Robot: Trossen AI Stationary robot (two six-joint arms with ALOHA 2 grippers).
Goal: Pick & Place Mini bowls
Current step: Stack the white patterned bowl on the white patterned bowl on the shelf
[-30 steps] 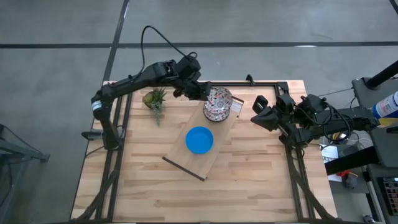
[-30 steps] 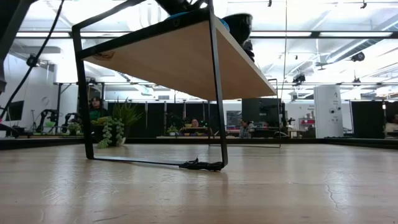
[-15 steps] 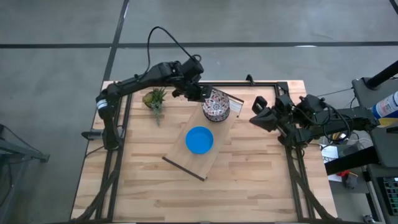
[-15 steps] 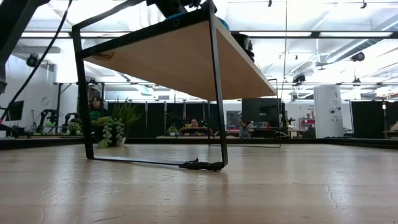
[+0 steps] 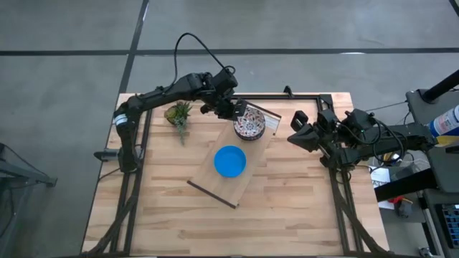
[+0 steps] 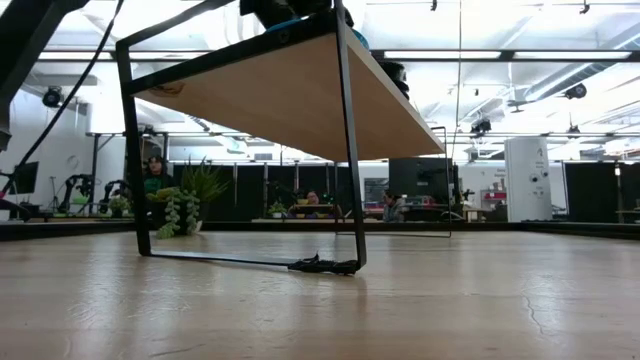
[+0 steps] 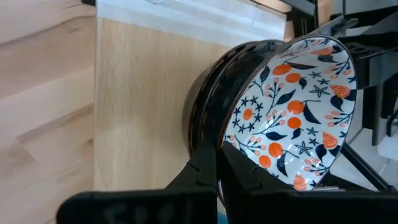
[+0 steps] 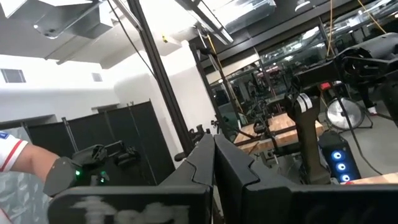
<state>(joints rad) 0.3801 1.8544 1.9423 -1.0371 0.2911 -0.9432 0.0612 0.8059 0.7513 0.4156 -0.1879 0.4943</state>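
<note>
A patterned mini bowl (image 5: 249,123), white inside with orange and dark ornament and dark outside (image 7: 292,106), is at the far end of the long wooden board (image 5: 215,183). My left gripper (image 5: 233,113) is shut on it from its left side. A blue mini bowl (image 5: 230,161) rests on its base in the middle of the board. In the low view the board (image 6: 290,95) is a raised shelf on a black frame. My right gripper (image 5: 300,134) waits, shut, over the table's right side. Other dark bowls are stacked under the patterned one. My left gripper (image 7: 219,152) pinches the patterned bowl's rim (image 7: 225,138) on the side toward the table's left, one finger (image 7: 249,177) inside the bowl and one (image 7: 200,177) on its dark outer wall. It comes slanting down from the left. Whether the bowl's base touches the stack, I cannot tell.
A small green plant (image 5: 178,115) stands left of the board near the far edge. A black frame rail (image 5: 301,96) runs along the far edge. Bare tabletop (image 5: 287,208) lies near and right of the board.
My left gripper has come down toward the far end of the board, still shut on the patterned bowl. The bowl has sunk with it: it looks smaller from above and sits lower in the low view.
</note>
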